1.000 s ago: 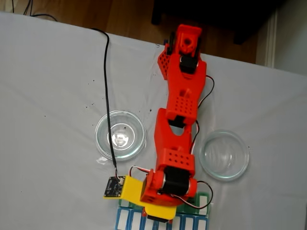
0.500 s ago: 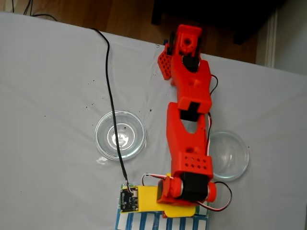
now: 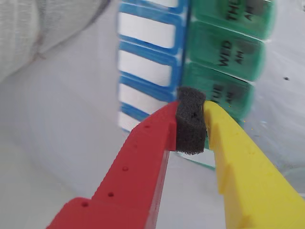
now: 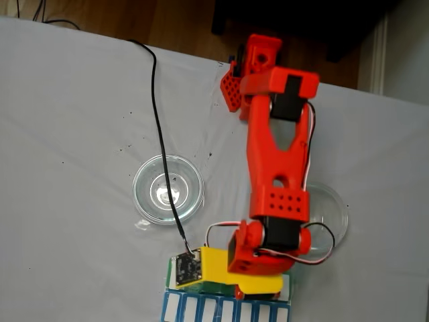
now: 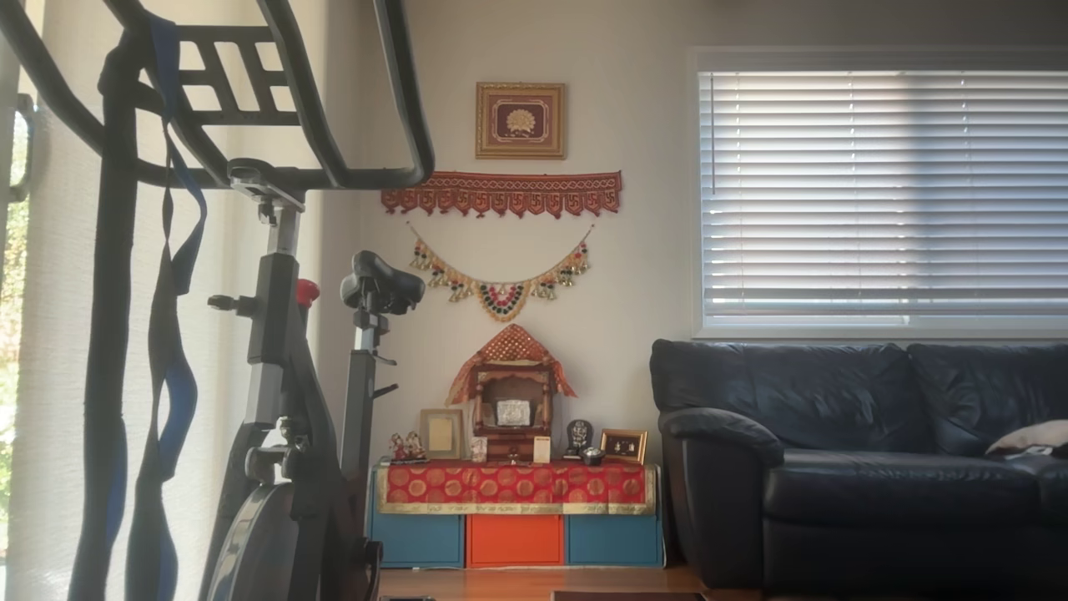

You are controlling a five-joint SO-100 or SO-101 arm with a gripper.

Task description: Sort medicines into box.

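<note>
In the wrist view my gripper [image 3: 190,114] is shut: a red finger and a yellow finger press on the black foam pad [image 3: 190,121] at their tips. No medicines show between them; any pill is hidden. The tips hang just above the box [image 3: 224,52], at the seam between its blue row and the green lid marked TUE. The fixed view has the red arm [image 4: 278,154] reaching down the table, with the gripper [image 4: 244,291] over the box [image 4: 201,310] at the bottom edge.
Two clear round glass dishes stand on the white cloth, one [image 4: 167,189] left of the arm and one [image 4: 332,215] partly under it on the right. A black cable [image 4: 155,121] runs to the wrist camera. The other view is of a room with a sofa.
The arm has swung to the right in the fixed view and its elbow has risen. The wrist slid right along the box and now covers part of the right dish.
</note>
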